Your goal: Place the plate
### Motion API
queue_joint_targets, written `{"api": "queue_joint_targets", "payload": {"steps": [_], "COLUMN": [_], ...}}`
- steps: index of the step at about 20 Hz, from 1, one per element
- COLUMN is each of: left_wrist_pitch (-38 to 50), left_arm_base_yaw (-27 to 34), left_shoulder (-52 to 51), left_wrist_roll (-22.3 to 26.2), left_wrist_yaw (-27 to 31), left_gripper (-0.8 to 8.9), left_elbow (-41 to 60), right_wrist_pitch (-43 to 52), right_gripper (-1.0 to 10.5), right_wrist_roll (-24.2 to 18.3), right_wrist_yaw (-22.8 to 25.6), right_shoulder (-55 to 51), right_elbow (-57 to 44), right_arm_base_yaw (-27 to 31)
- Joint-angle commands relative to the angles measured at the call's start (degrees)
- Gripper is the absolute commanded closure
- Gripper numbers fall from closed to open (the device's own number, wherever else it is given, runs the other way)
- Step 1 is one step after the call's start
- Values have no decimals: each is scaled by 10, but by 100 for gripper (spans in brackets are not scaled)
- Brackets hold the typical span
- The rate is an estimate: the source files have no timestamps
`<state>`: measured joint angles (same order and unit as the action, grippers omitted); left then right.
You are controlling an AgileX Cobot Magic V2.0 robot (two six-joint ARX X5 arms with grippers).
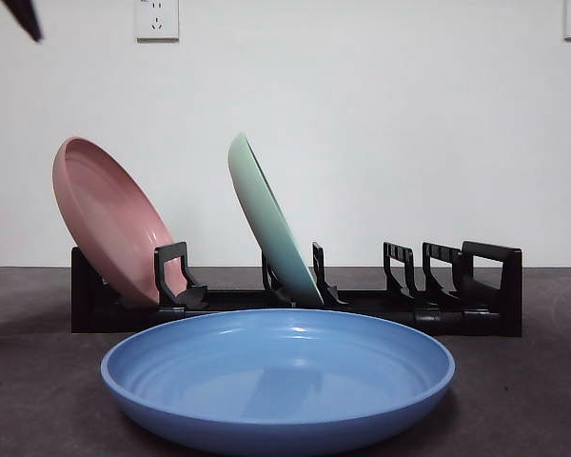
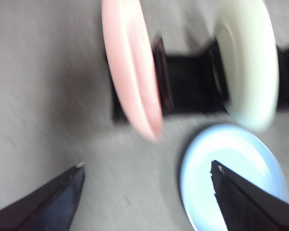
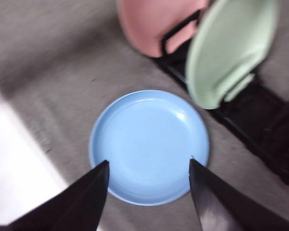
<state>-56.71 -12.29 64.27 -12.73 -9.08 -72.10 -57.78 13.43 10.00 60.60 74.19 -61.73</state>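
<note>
A blue plate [image 1: 278, 377] lies flat on the dark table in front of a black dish rack [image 1: 476, 295]. A pink plate [image 1: 109, 217] stands in the rack's left slot and a pale green plate [image 1: 271, 221] in a middle slot. My right gripper [image 3: 148, 163] is open and hovers above the blue plate [image 3: 148, 144], not touching it. My left gripper [image 2: 147, 166] is open and empty above the table, with the pink plate [image 2: 132, 62], green plate [image 2: 250, 57] and blue plate [image 2: 231, 168] in its view. A black arm tip [image 1: 24, 17] shows at the top left.
The rack's right slots [image 1: 428, 271] hold nothing. A white wall with two sockets [image 1: 157, 17] stands behind the table. A pale surface [image 3: 17, 163] borders the table in the right wrist view.
</note>
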Motion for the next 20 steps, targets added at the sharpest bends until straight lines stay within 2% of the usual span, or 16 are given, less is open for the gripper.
{"api": "queue_joint_targets", "payload": {"steps": [1,5,9,14,15,17,20], "left_wrist_pitch": [6,-9,-13,-9,-7,-7,-7], "left_arm_base_yaw": [-34,-73,-85,-84,-84,-84,-84], "left_shoulder": [72,189,268,308,310,311,311], "left_wrist_roll": [-2,-2,5,7,7,7,7], "left_wrist_yaw": [68,160,231,247,247,247,247], "left_gripper": [419,419,419,420,438,550,643], "left_elbow": [-63,-154,-203,-207,-207,-207,-207], "right_wrist_pitch": [-11,-38,-45,-45,-45,-45,-45], "right_gripper": [683,683,683,683,683,683,683], "right_wrist_roll": [13,15,16,16,16,16,16], "right_wrist_yaw": [23,52,53,55,55,55,55], "right_shoulder": [-7,-13,-13,-13,-13,-13,-13], "right_elbow": [10,10,10,10,10,10,10], "right_arm_base_yaw": [-2,-2,-2,-2,-2,-2,-2]}}
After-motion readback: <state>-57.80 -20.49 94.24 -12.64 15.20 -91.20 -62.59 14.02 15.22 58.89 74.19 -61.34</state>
